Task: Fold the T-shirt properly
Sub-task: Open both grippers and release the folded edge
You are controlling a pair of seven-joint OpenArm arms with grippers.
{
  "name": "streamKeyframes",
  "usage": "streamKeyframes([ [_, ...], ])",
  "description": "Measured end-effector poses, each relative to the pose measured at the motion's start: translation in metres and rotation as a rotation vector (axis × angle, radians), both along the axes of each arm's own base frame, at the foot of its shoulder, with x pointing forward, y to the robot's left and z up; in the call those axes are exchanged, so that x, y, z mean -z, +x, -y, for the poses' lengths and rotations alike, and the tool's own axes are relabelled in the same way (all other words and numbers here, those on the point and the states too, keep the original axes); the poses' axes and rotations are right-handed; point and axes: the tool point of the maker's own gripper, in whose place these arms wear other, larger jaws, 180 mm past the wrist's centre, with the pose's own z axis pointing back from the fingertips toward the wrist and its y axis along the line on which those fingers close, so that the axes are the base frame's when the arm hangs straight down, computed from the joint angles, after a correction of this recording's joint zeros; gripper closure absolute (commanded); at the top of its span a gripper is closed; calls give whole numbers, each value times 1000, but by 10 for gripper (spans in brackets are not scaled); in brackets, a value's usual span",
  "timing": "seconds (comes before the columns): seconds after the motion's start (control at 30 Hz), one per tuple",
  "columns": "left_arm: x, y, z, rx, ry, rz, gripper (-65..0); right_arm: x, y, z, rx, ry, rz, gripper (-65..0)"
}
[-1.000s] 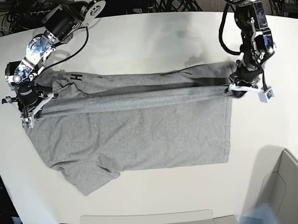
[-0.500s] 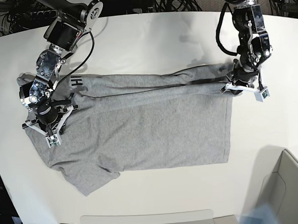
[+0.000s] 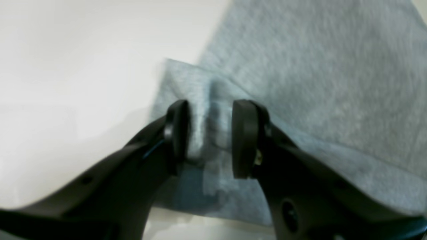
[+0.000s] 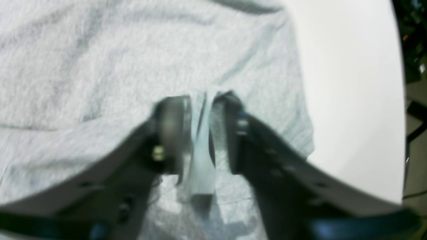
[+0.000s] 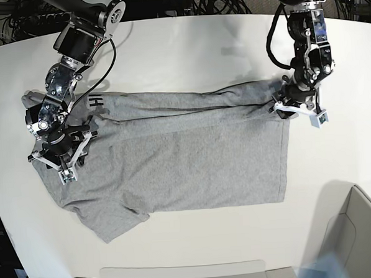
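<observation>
On the white table (image 5: 187, 52), my left hand (image 3: 208, 133) and right hand (image 4: 203, 133) both gape around loose T-shirt (image 5: 186, 157) folds, grey bin (image 5: 358, 236) nearby.

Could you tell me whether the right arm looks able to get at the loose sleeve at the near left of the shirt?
Not easily: the right gripper sits over the far right end of the shirt, with the left gripper nearer that sleeve.

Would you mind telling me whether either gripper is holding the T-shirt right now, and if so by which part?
Neither holds it. The left gripper and right gripper both stand open, each with a small ridge of the T-shirt loose between its jaws.
</observation>
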Motion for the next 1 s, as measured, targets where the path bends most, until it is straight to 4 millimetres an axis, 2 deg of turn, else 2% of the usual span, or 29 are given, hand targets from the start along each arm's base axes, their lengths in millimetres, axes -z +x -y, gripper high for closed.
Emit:
streamKeyframes([
  [0.13,-16,5,6,10,-2,46,-226,-21,0,5,29,-4,58,-303],
  [0.23,-34,12,4,11,12,97,-226,-48,-2,21,76,1,146,-303],
  [0.3,-41,8,6,20,18,111,-226,-57,-12,37,134,-10,153,-303],
  [0.4,-39,-7,14,49,7,79,-226,-45,-45,75,269,-45,36,-303],
  [0.53,-33,-22,14,50,15,52,-226,-33,-111,144,514,-64,-94,-303],
  [0.6,-30,-25,14,50,14,44,-226,-28,-135,165,583,-68,-116,-303],
  [0.67,-28,-28,15,54,11,37,-226,-13,-149,169,597,-57,-152,-303],
  [0.77,-25,-32,15,53,9,26,-226,10,-139,153,544,16,-133,-303],
  [0.9,-25,-32,15,53,9,26,-226,14,-125,149,510,42,-92,-303],
  [1.0,-24,-34,15,51,8,22,-226,21,-125,146,506,63,-106,-303],
])
